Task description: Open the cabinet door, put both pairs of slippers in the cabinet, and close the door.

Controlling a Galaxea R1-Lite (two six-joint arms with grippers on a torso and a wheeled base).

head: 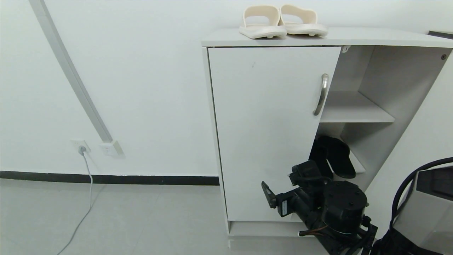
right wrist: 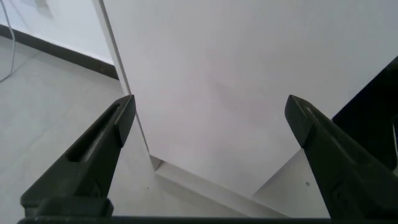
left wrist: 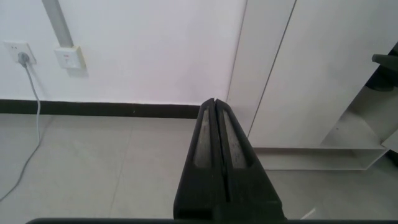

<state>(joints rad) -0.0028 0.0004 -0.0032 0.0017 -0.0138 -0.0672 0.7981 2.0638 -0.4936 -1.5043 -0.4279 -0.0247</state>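
Cabinet, white, stands against a pale wall; its left door is shut, with a curved metal handle at the door's right edge; the right half stands open, and I can see shelves inside.

Cream slippers, one pair, sit side by side on the cabinet top, at its front edge above the door; black slippers sit on the lower shelf inside the open half, at that shelf's left end, partly hidden behind the door's edge.

My right gripper hangs low in front of the door's bottom right corner; its jaws are spread wide and grip nothing; in the right wrist view its fingers frame the door face with clear space between them.

My left gripper sits low over the grey floor, facing the foot of the wall and the cabinet's left side, apart from both; its jaws are pressed together with nothing between them.
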